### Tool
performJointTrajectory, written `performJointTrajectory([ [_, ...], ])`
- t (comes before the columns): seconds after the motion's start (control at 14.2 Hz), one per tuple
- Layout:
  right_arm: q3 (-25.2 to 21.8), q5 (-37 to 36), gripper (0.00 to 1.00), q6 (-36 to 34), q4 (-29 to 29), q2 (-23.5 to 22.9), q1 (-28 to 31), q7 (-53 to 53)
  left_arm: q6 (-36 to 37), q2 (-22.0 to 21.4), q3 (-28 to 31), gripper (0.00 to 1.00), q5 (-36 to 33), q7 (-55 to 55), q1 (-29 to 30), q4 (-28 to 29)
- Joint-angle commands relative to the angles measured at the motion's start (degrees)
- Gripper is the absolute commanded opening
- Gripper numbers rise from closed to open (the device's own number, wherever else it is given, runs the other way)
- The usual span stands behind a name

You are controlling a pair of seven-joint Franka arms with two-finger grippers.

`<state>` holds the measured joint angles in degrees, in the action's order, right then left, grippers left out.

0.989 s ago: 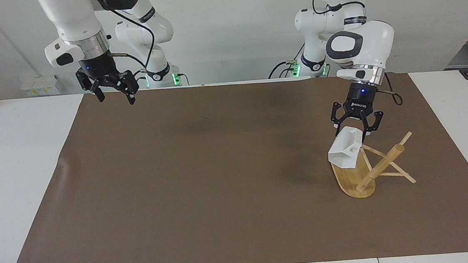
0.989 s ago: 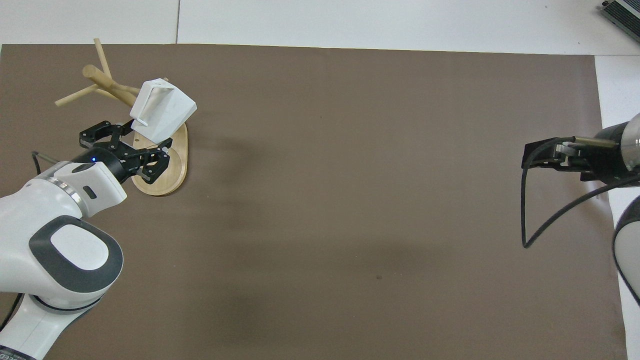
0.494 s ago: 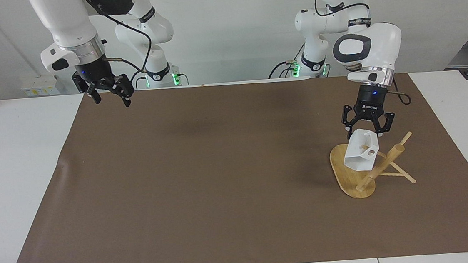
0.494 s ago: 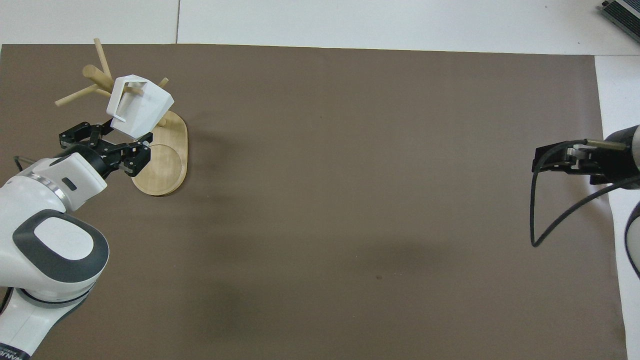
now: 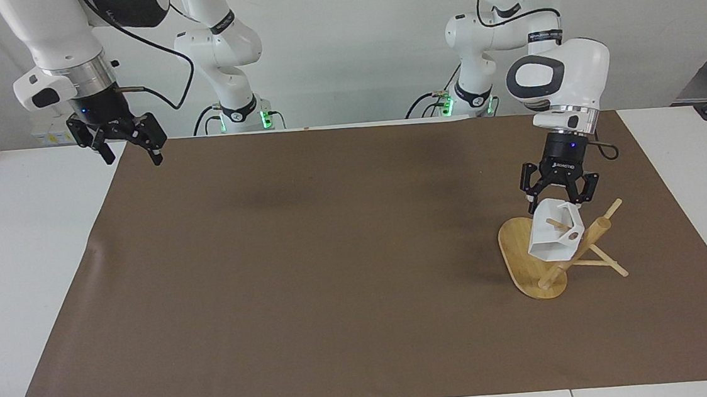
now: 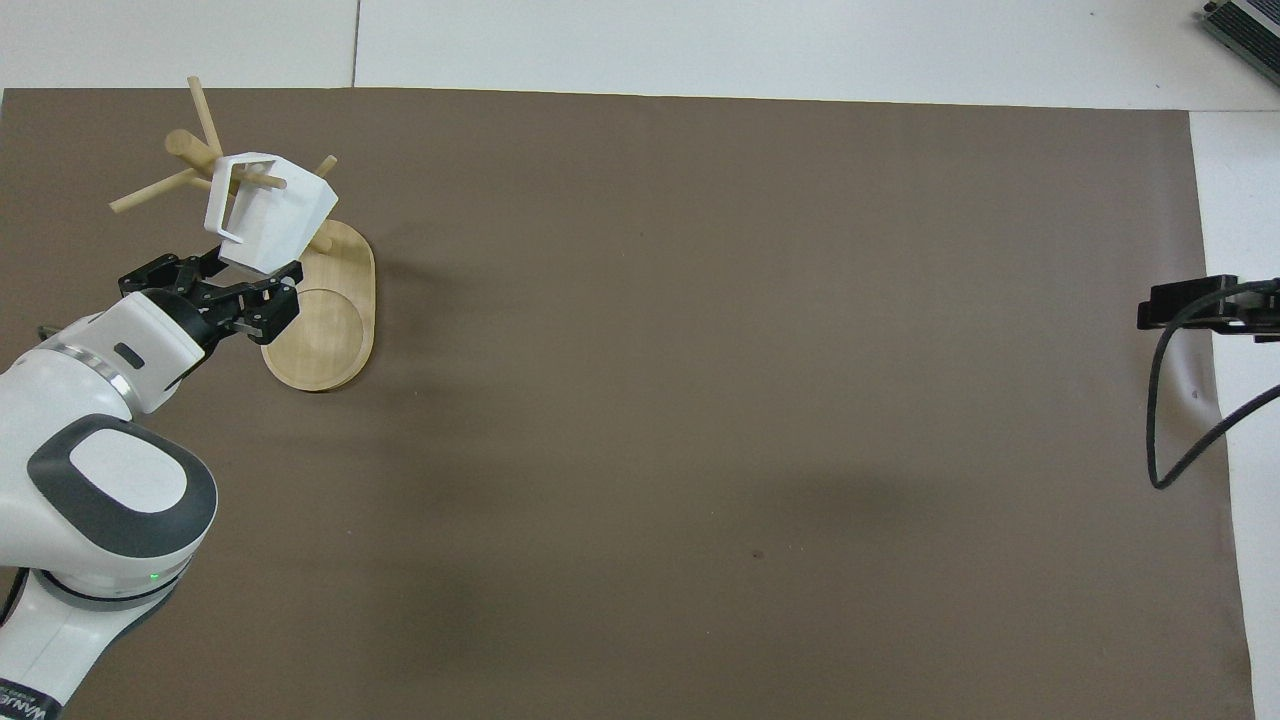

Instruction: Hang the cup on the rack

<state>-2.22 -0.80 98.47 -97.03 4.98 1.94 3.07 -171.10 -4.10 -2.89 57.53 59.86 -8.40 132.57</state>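
The left claw [image 5: 559, 202] is pinching one faceted white cup [image 5: 556, 235] over one bamboo peg rack [image 5: 525, 260]; the right claw [image 5: 129, 154] is hanging spread over the bench's [image 5: 24, 262] edge.

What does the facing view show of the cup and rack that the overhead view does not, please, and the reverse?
Only the facing view shows both arms down to their bases. Only the overhead view shows the circle marked on the rack's base and the cup's rim outline from above. Both show the left gripper shut on the cup above the rack, and the right gripper open, waiting over the mat's edge at the right arm's end.
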Motion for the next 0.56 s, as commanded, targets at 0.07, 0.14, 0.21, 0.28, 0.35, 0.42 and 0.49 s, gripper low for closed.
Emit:
performJointTrajectory([
  [0.07, 0.55, -0.96, 1.00, 2.08, -1.59, 1.09, 0.61, -1.49, 0.51, 0.32, -0.19, 0.00, 0.04, -2.47, 0.75, -0.73],
  [0.14, 0.55, -0.96, 1.00, 2.26, -1.59, 1.09, 0.61, -1.49, 0.60, 0.32, -0.19, 0.00, 0.04, -2.47, 0.84, -0.90],
  [0.21, 0.55, -0.96, 1.00, 2.26, -1.59, 1.00, 0.61, -1.58, 0.60, 0.41, -0.19, 0.64, 0.04, -2.47, 0.84, -0.99],
  [0.28, 0.55, -0.96, 1.00, 2.34, -1.68, 1.00, 0.61, -1.40, 0.60, 0.41, -0.19, 1.00, 0.04, -2.47, 0.92, -0.99],
  [0.35, 0.55, -0.96, 1.00, 2.26, -1.68, 1.00, 0.61, -1.40, 0.60, 0.41, -0.19, 1.00, 0.04, -2.38, 1.27, -0.99],
  [0.42, 0.55, -0.87, 1.00, 2.26, -1.76, 1.00, 0.61, -1.31, 0.60, 0.41, -0.19, 1.00, -0.05, -2.38, 1.28, -1.08],
  [0.49, 0.55, -0.78, 1.00, 2.26, -1.76, 1.00, 0.52, -1.14, 0.68, 0.41, -0.19, 1.00, -0.05, -2.38, 1.36, -1.17],
])
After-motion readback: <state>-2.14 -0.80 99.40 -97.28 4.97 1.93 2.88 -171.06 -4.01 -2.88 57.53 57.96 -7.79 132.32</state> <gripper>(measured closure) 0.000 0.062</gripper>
